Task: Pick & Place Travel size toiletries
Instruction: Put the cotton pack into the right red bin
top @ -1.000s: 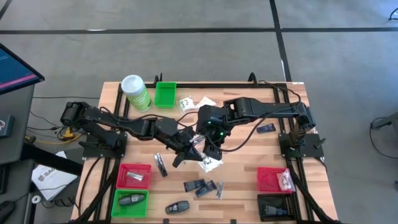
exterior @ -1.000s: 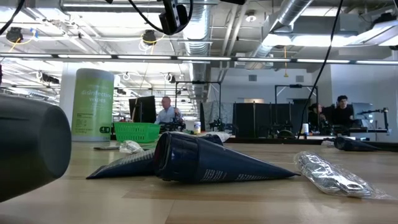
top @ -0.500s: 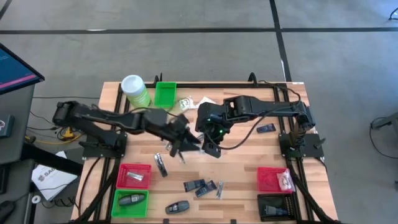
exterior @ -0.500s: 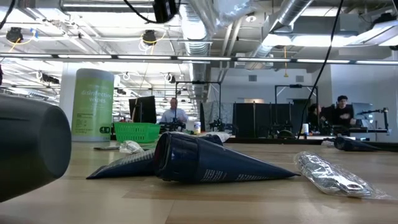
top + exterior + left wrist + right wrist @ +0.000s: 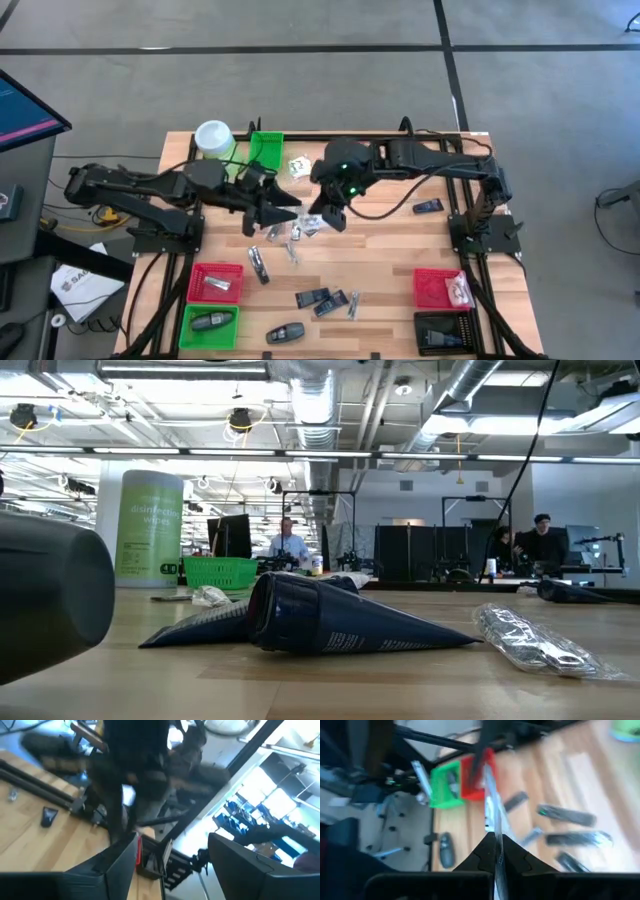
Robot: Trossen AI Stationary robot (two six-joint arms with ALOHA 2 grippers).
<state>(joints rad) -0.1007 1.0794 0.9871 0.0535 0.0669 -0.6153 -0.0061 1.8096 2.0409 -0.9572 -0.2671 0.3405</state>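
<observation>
- Carrying a slim silvery packet (image 5: 494,827) pinched in its closed fingers, the right gripper (image 5: 329,212) hangs over the table's middle, just right of the left gripper (image 5: 272,214)
- The left gripper's fingers stand apart with nothing between them; several silvery sachets lie on the wood just near of it
- To do this well, I'd keep the pinch firm and swing clear of the other arm before heading toward a bin
- Other toiletries lie nearer, left of the right-hand red bin (image 5: 438,290)
- Which bin is meant cannot be told; the packet is seen edge-on, so its print stays hidden
</observation>
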